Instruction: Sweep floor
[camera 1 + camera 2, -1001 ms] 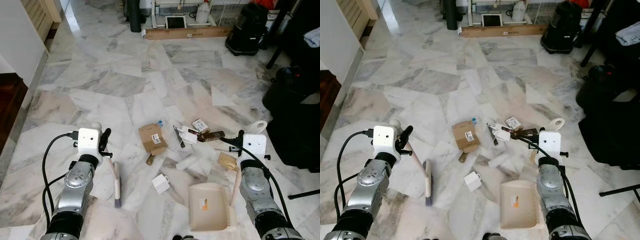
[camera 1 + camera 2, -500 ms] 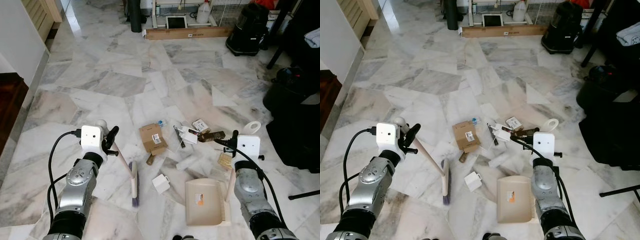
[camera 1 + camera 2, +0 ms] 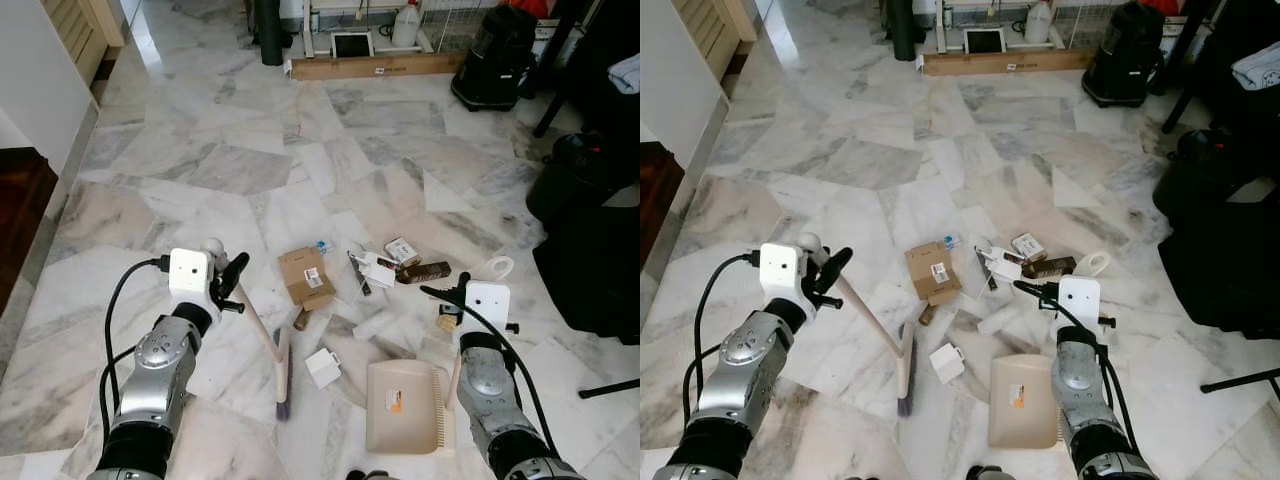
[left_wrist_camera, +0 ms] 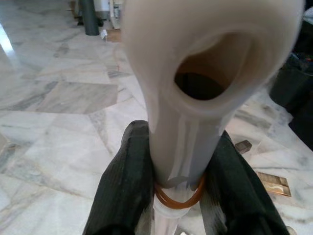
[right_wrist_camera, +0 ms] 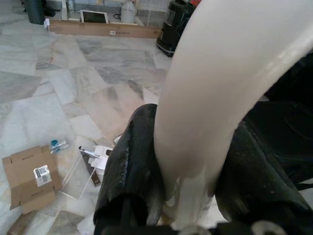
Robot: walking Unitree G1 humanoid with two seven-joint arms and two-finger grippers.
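The broom (image 3: pixel 268 340) is looking light and stiff, a pale plastic handle with a dark brush head resting on the marble floor (image 3: pixel 200 170), and its smooth round shaft is likely slippery, so taking it high by the looped end is suiting it well; the left gripper (image 4: pixel 178 181) is pinching that handle between both black fingers (image 4: pixel 124 181), just above an orange rubber band. The brush head is lying near the white scrap (image 3: pixel 322 367), with the cardboard box (image 3: pixel 305 275) and other litter farther off. To the right, the beige dustpan (image 3: pixel 402 406) is sitting flat on the floor, thin and light, its upright handle clamped in the right gripper (image 5: pixel 188 161)
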